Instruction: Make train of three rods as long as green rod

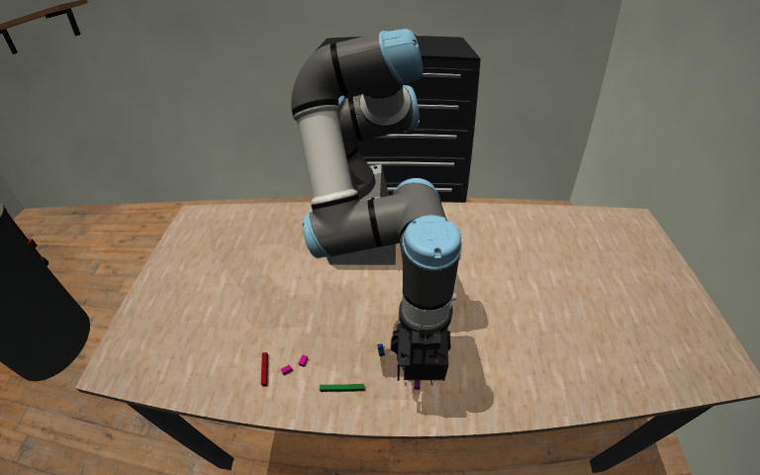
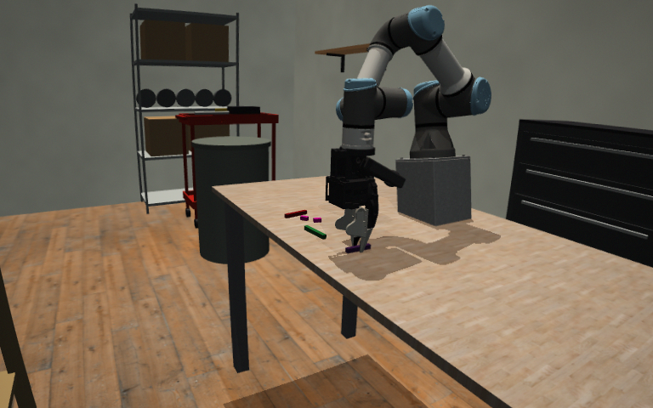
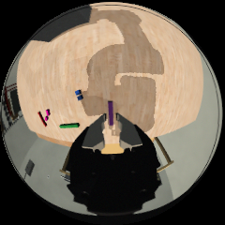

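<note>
In the top view, a red rod [image 1: 264, 369] [image 2: 295, 213] [image 3: 42, 119] is lying nearest the desk's [image 1: 521, 297] [image 2: 553, 308] [image 3: 180, 70] front left corner, pointing towards the front edge. Just beside it, two magenta rods, one [image 1: 286, 369] [image 2: 303, 218] [image 3: 46, 118] nearer the red and another [image 1: 303, 359] [image 2: 316, 219] [image 3: 48, 112] to its right, are being kept apart, both tilted. A green rod [image 1: 341, 387] [image 2: 315, 231] [image 3: 69, 126] is lying near the front edge and along it. Farther from that edge, two blue rods [image 1: 381, 351] [image 3: 80, 97] are sitting close together; whether they touch cannot be told. Rightmost, a purple rod [image 1: 417, 384] [image 2: 351, 249] [image 3: 111, 110], lying flat and pointing towards the front edge, is being straddled by the gripper [image 1: 419, 382] [image 2: 358, 246] [image 3: 111, 113], whose fingers are being held slightly open, nothing gripped. No three-rod train is being shown.
</note>
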